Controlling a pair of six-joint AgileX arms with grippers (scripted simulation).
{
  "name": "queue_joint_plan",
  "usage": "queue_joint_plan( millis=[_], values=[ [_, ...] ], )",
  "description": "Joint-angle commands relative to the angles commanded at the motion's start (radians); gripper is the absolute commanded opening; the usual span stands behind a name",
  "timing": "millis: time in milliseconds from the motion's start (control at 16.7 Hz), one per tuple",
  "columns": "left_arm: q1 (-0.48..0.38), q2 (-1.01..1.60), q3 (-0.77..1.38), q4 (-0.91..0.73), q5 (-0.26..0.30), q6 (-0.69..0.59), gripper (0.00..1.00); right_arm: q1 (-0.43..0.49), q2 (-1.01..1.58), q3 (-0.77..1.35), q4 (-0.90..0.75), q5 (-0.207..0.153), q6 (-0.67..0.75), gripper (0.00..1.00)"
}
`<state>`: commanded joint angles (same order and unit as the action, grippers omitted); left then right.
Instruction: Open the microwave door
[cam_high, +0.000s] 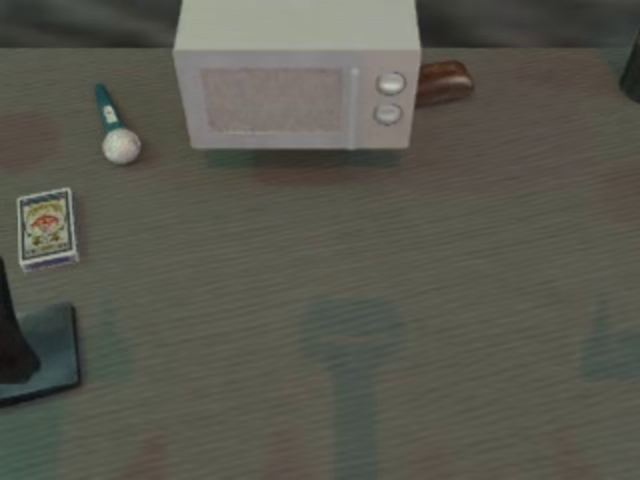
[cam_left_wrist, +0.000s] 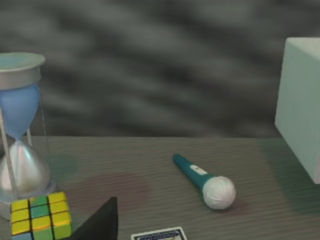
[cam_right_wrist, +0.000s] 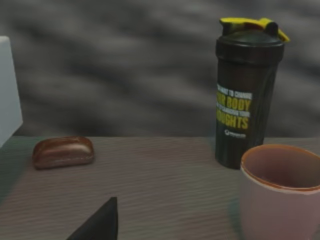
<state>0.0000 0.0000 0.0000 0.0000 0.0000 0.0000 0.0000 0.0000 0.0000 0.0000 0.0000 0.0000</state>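
Observation:
The white microwave (cam_high: 297, 75) stands at the back middle of the table, its front facing me. Its door (cam_high: 270, 100), with the speckled grey window, lies flat against the front, shut. Two round grey knobs (cam_high: 390, 97) sit on the panel to the door's right. One side wall of the microwave (cam_left_wrist: 302, 105) shows in the left wrist view, and a corner of it (cam_right_wrist: 7, 90) in the right wrist view. Only a dark tip of my left gripper (cam_left_wrist: 100, 225) and of my right gripper (cam_right_wrist: 100, 225) shows. Both are far from the microwave, low over the table.
A teal microphone (cam_high: 117, 128) and a card box (cam_high: 47, 228) lie left of the microwave; a brown bread loaf (cam_high: 444, 82) lies right of it. An hourglass (cam_left_wrist: 20, 130) and colour cube (cam_left_wrist: 40, 217) stand far left. A black shaker bottle (cam_right_wrist: 247, 95) and pink cup (cam_right_wrist: 280, 195) stand far right.

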Motion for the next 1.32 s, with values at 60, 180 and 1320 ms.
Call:
queue_joint_plan(
  millis=[60, 180, 1320],
  values=[
    [0.0, 0.0, 0.0, 0.0, 0.0, 0.0, 1.0, 0.0, 0.0, 0.0, 0.0, 0.0, 0.0, 1.0],
    [-0.001, 0.008, 0.007, -0.005, -0.001, -0.002, 1.0, 0.0, 0.0, 0.0, 0.0, 0.0, 0.0, 1.0],
    [-0.329, 1.298, 1.422, -0.767, -0.168, -0.324, 1.0, 0.0, 0.0, 0.0, 0.0, 0.0, 0.0, 1.0]
  ],
)
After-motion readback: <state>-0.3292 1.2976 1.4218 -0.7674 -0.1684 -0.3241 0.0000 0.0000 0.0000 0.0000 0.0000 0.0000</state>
